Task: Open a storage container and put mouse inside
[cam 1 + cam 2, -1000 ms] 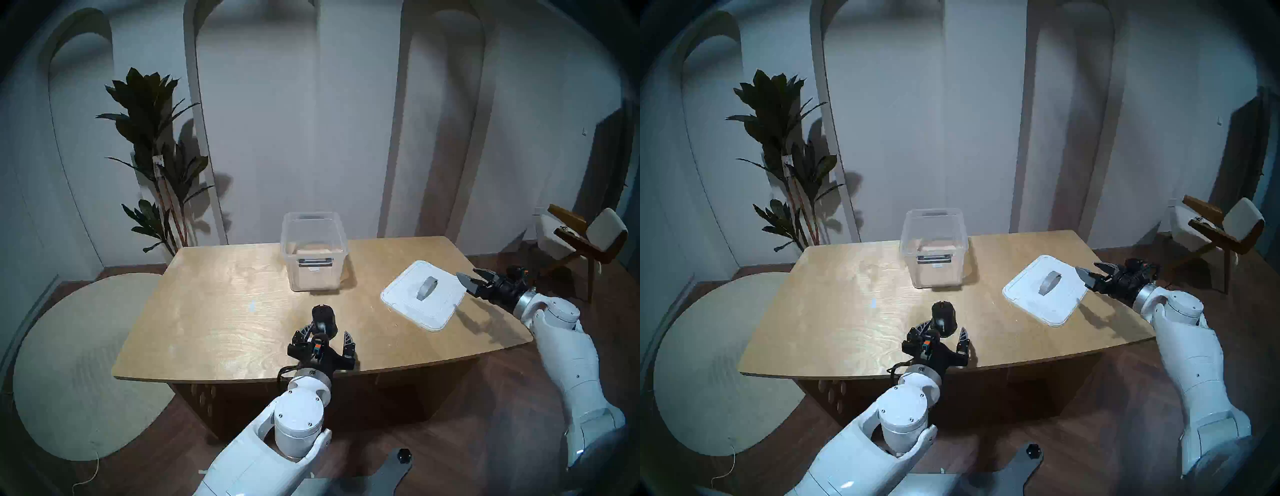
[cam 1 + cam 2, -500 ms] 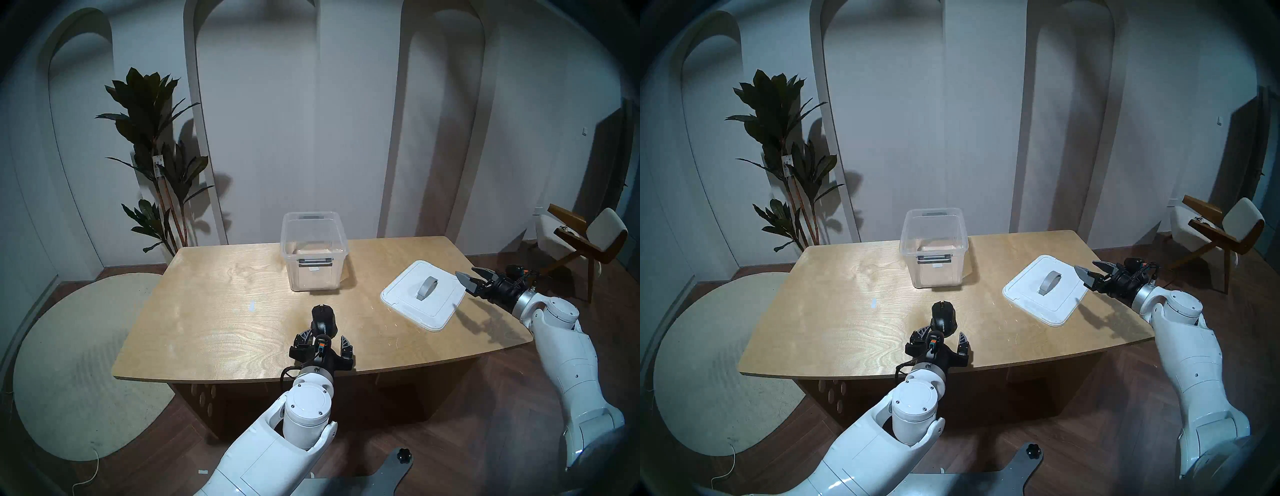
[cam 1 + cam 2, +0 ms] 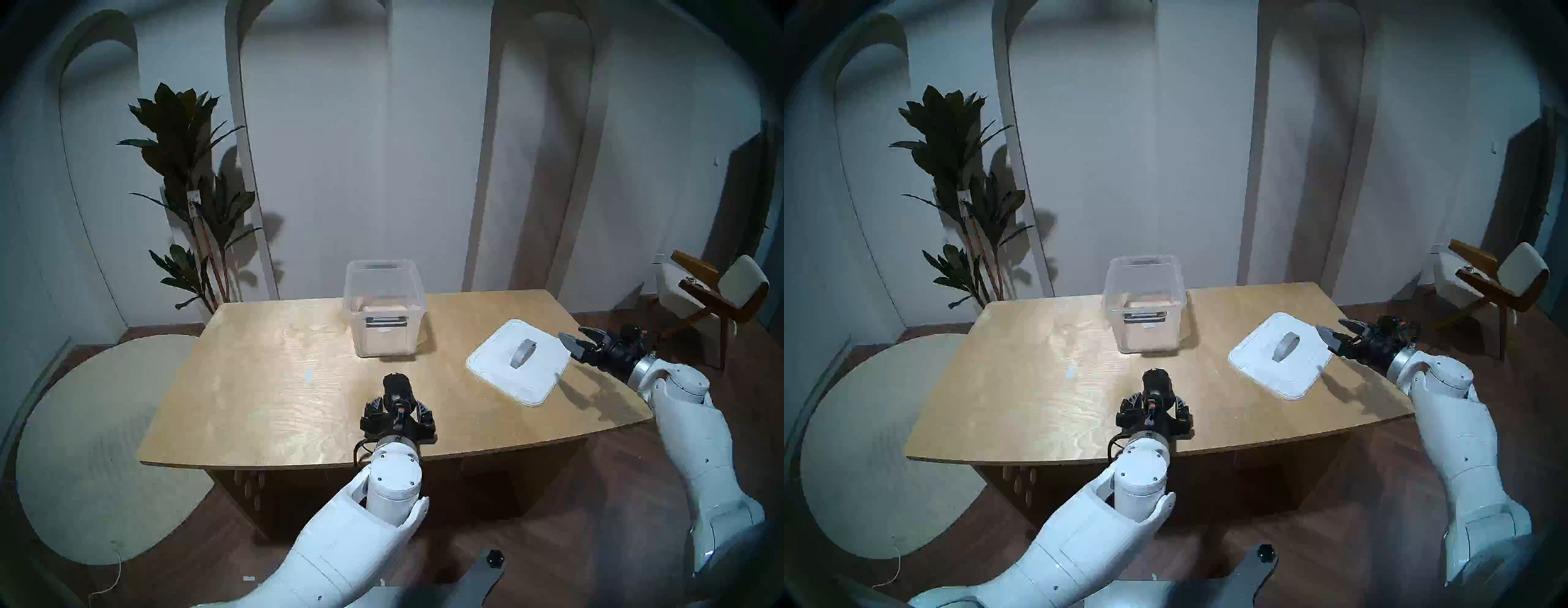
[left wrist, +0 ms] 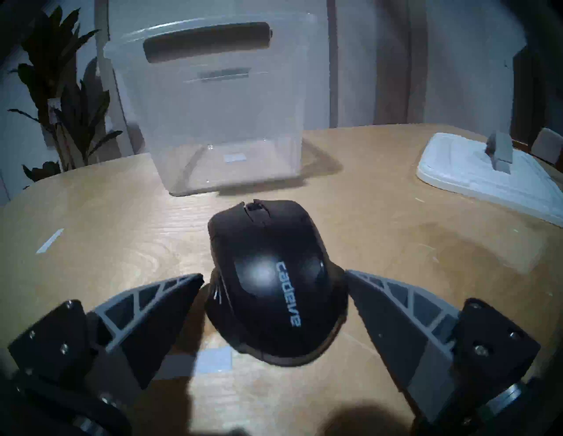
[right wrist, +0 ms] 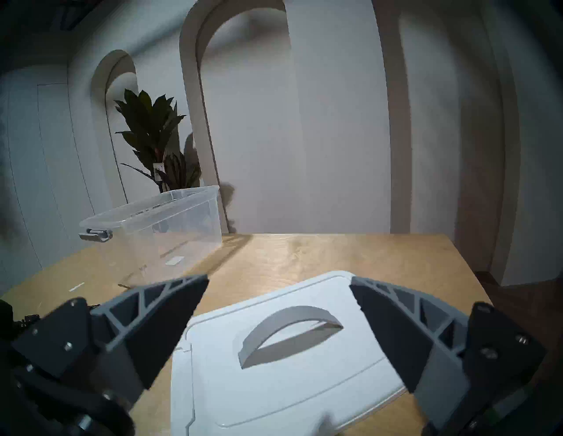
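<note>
The black mouse (image 3: 396, 385) lies on the wooden table (image 3: 263, 382) near its front middle, and it also shows in the left wrist view (image 4: 268, 274). My left gripper (image 3: 399, 406) is open, low over the table, with one finger on each side of the mouse's rear end (image 4: 274, 277). The translucent storage container (image 3: 384, 314) stands open at the table's far middle, grey latch facing me. Its white lid (image 3: 519, 361) with a grey strap handle (image 5: 289, 328) lies flat at the right. My right gripper (image 3: 572, 337) is open and empty just off the lid's right edge.
A small pale tape mark (image 3: 309, 374) lies on the table left of the mouse. A potted plant (image 3: 191, 191) stands behind the table's left corner. A chair (image 3: 717, 293) stands at the far right and a round rug (image 3: 97, 446) lies on the floor at the left.
My left gripper has moved forward and turned level, so its open fingers now flank the mouse's rear. The mouse, container, lid and right arm have not moved.
</note>
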